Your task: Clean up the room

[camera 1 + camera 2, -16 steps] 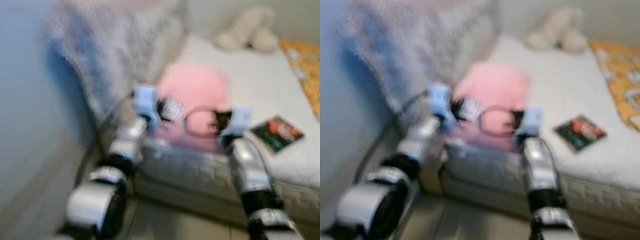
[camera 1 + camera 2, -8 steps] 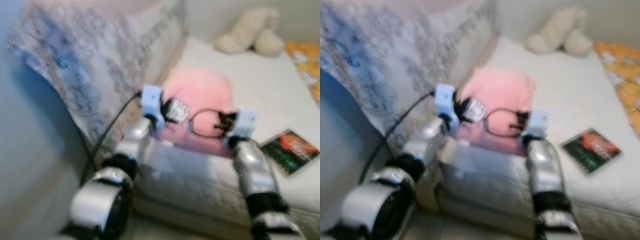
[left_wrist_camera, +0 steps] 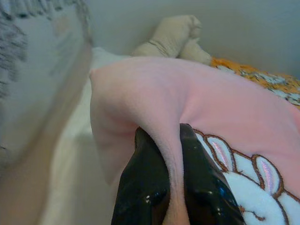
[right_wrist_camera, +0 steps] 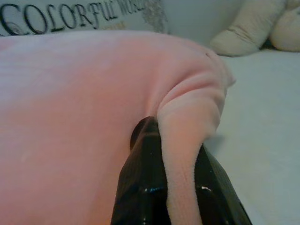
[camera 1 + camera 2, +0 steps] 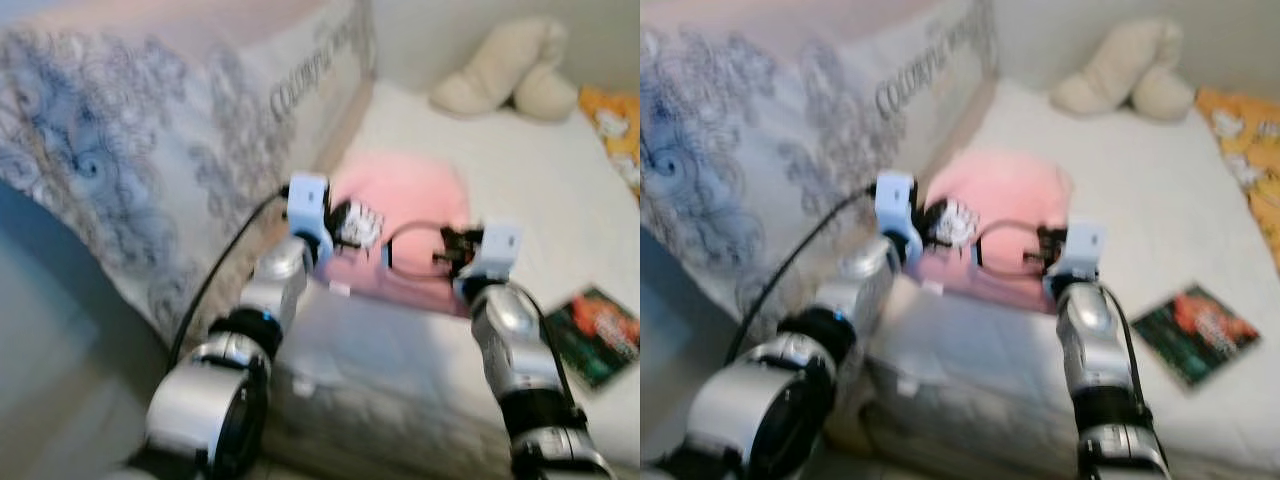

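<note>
The pink cushion is held up between both grippers, over the white bed's front edge and just beside the big patterned pillow (image 5: 770,140) that leans at the bed's left side. Both arms reach over that front edge to the cushion. From the head views, which are blurred, the left gripper (image 5: 352,226) sits at the cushion's left near corner and the right gripper (image 5: 452,247) at its right near corner, but the fingers are too small there to judge. The wrist views settle it: the left gripper's (image 3: 169,161) two black fingers (image 3: 143,183) are pinched onto a raised fold of the pink fabric, and this camera also shows a white patch outlined in brown with pink ovals on the cushion. The right gripper's (image 4: 174,154) fingers (image 4: 143,173) likewise clamp a ridge of the cushion, with the pillow's dark lettering behind. A cream plush toy (image 5: 505,75) rests at the bed's far edge, an orange printed cloth (image 5: 1250,140) along its right side, and a dark book (image 5: 1196,330) lies on the bed to the right of the cushion.
</note>
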You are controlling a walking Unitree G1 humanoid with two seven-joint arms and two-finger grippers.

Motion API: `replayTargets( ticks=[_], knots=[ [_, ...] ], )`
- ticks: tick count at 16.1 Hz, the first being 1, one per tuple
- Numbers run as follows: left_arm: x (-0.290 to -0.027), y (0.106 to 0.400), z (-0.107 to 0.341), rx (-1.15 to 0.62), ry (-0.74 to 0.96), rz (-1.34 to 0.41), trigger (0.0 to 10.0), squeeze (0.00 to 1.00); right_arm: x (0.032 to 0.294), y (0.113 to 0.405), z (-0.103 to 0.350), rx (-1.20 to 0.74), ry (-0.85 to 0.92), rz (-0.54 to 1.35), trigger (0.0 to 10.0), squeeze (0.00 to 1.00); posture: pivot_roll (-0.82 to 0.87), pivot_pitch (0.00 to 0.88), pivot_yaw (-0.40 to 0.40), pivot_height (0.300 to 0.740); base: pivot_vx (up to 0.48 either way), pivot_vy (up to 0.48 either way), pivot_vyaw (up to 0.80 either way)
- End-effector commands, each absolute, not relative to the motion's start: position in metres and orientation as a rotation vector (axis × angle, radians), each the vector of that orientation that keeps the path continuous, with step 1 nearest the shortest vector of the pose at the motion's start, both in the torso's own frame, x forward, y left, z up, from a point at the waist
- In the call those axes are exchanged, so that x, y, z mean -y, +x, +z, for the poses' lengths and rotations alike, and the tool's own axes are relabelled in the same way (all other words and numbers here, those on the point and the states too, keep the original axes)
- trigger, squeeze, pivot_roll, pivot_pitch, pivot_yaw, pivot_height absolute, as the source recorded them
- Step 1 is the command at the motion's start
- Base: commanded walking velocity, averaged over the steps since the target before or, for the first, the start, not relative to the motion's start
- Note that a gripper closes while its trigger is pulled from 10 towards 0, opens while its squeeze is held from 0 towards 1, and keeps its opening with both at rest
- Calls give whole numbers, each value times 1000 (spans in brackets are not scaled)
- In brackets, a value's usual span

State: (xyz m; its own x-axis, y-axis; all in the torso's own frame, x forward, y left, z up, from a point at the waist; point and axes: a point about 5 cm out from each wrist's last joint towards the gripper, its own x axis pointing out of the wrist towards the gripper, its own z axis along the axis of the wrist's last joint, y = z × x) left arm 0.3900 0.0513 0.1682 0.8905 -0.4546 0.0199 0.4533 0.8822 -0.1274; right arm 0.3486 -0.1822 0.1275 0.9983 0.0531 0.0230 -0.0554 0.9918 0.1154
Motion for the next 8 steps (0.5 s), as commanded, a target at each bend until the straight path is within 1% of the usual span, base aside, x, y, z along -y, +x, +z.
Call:
replayTargets(
  ticks=[1, 3, 5, 6, 7, 8],
  knots=[
    [-62, 395, 175, 6, -139, -435, 10000, 0, 179, 349, 131, 25, 104, 68, 10000, 0, 59, 0, 14, 740, 450, 0, 0],
    [-62, 395, 172, -21, -161, -430, 10000, 0, 179, 348, 131, 22, 100, 69, 10000, 0, 53, 0, 14, 740, 448, 0, 0],
    [-59, 396, 176, -8, -139, -441, 10000, 0, 177, 347, 126, -14, 125, 117, 10000, 0, 48, 0, 19, 740, 446, 0, 0],
    [-60, 397, 178, -6, -120, -428, 10000, 0, 173, 350, 120, -63, 114, 143, 10000, 0, 42, 0, 20, 740, 446, 0, 0],
    [-62, 398, 181, 13, -48, -421, 10000, 0, 168, 355, 116, -107, 82, 178, 10000, 0, 36, 30, 7, 740, 446, 0, 0],
    [-69, 401, 180, 7, -16, -357, 10000, 0, 162, 362, 110, -165, 67, 219, 10000, 0, 43, 81, -20, 740, 446, 0, 0]
  ],
)
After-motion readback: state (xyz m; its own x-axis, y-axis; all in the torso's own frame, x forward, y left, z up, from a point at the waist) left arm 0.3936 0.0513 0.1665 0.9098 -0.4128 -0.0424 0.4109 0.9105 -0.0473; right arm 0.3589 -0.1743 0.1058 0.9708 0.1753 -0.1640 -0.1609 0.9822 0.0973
